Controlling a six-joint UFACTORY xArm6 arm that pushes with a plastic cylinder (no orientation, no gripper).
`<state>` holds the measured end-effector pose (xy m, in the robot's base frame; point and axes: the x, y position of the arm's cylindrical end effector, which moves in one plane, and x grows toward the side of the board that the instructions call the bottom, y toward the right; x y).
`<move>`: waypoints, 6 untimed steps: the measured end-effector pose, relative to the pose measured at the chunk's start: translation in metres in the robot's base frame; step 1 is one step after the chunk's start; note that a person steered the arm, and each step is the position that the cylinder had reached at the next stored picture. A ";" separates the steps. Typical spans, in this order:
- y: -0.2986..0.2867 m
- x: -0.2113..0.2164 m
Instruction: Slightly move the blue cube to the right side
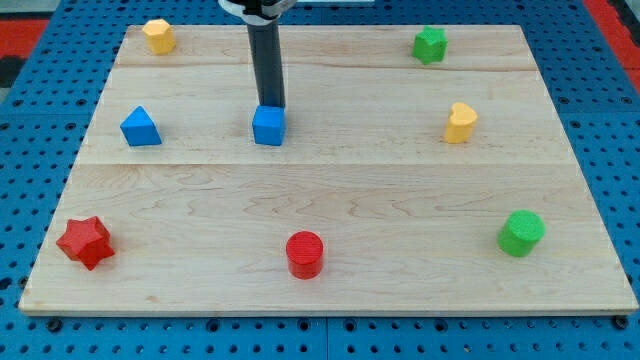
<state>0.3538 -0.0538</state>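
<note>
Resting my tip [271,105] at the blue cube's [268,126] twelve o'clock edge (apparently touching), I see my end effector, a dark rod.

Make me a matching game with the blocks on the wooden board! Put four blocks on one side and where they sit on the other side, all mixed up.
Blocks:
1. blue cube
2. red star
3. green cylinder
4. yellow hexagon block

Places:
A. the view's top left corner
B. the view's bottom right
C. just below my tip, near the middle
D. the view's bottom left corner

Right pairs: 1-C, 2-D, 3-B, 4-A
</note>
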 end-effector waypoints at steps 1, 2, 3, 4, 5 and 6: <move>0.000 0.000; -0.039 0.000; -0.068 0.000; -0.065 0.011; -0.036 0.026; -0.021 -0.033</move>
